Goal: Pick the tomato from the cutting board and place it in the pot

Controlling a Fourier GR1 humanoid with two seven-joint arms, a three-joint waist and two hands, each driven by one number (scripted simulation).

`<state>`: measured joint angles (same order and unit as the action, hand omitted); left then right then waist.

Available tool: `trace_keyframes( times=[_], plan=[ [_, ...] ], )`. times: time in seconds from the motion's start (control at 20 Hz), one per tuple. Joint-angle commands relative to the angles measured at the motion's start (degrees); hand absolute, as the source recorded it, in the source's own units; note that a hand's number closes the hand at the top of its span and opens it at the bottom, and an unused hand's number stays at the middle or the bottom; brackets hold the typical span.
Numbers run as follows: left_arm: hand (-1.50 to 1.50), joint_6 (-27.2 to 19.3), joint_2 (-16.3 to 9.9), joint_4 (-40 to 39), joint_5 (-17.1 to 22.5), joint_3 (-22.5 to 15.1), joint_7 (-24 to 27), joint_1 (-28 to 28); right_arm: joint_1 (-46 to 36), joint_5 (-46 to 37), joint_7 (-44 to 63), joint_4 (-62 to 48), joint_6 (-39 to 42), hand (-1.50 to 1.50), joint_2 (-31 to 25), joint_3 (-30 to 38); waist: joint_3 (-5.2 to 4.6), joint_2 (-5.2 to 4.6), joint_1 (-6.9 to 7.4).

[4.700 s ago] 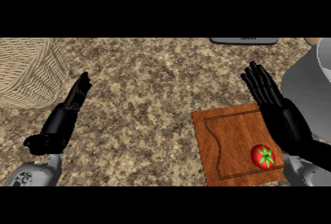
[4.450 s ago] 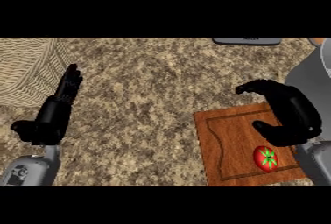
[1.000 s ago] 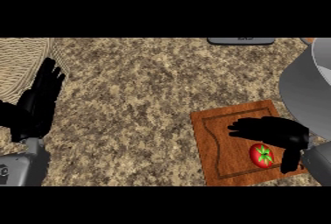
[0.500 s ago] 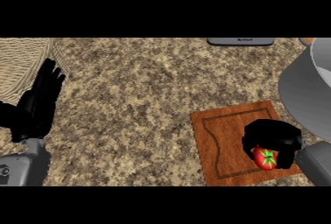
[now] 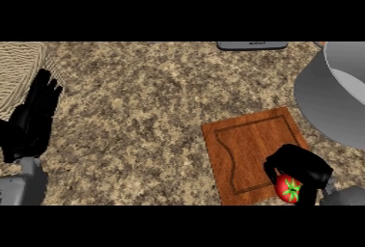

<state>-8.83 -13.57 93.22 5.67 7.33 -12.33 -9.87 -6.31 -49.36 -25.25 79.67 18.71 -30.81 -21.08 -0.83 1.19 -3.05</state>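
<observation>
The right hand [image 5: 298, 165] sits at about five o'clock in the head view, over the near right corner of the wooden cutting board [image 5: 249, 144]. Its fingers are curled down around the tomato [image 5: 288, 188], which shows red with its green star-shaped calyx just below the knuckles. Whether the tomato rests on the board or is already a little off it cannot be told from this angle.

The grey pot [image 5: 335, 101] stands at two to three o'clock, just beyond the board's far right edge, its wall rising out of the view's right side. Nothing of its inside is seen clearly.

The left hand [image 5: 32, 120] rests at nine o'clock with fingers straight and pointing up, beside a woven basket [image 5: 18, 72] at ten o'clock, holding nothing.

A grey flat object [image 5: 252, 45] lies at the speckled counter's [image 5: 143, 120] far edge, near twelve to one o'clock.

By this reading, the grasp is made and the first part is nearly done. Left to do: lift the tomato, carry it up and to the right over the pot's rim, and release it inside.
</observation>
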Motion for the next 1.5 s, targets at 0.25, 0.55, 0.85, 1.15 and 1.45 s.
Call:
trace_keyframes(
  times=[0.25,0.55,0.85,1.15,1.45],
  plan=[
    [0.0,0.02,0.42,0.96,-0.39,-0.66,-1.04,-0.68,19.14,1.33,22.69,28.16,-1.51,1.5,7.6,1.86,0.74,-0.83,0.97],
    [0.0,1.0,-1.15,3.37,1.26,1.07,-2.71,0.67,22.59,9.83,26.52,44.08,-7.56,1.5,12.37,13.1,0.77,-0.51,0.38],
    [0.0,0.54,-0.09,3.22,0.3,-0.4,-3.18,-0.48,21.63,17.9,30.48,54.5,-9.86,1.5,13.61,27.14,0.83,-0.89,1.48],
    [0.0,0.28,1.29,0.15,-1.19,-1.6,-1.79,-2.63,9.63,25.65,40.22,50.64,-6.64,1.5,10.01,39.61,0.81,-1.25,2.96],
    [0.0,1.83,0.57,-1.83,-0.36,-0.02,-0.21,-3.67,2.72,37.35,37.12,36.01,-3.15,1.5,3.35,50.98,0.83,-1.28,3.1]
  ],
)
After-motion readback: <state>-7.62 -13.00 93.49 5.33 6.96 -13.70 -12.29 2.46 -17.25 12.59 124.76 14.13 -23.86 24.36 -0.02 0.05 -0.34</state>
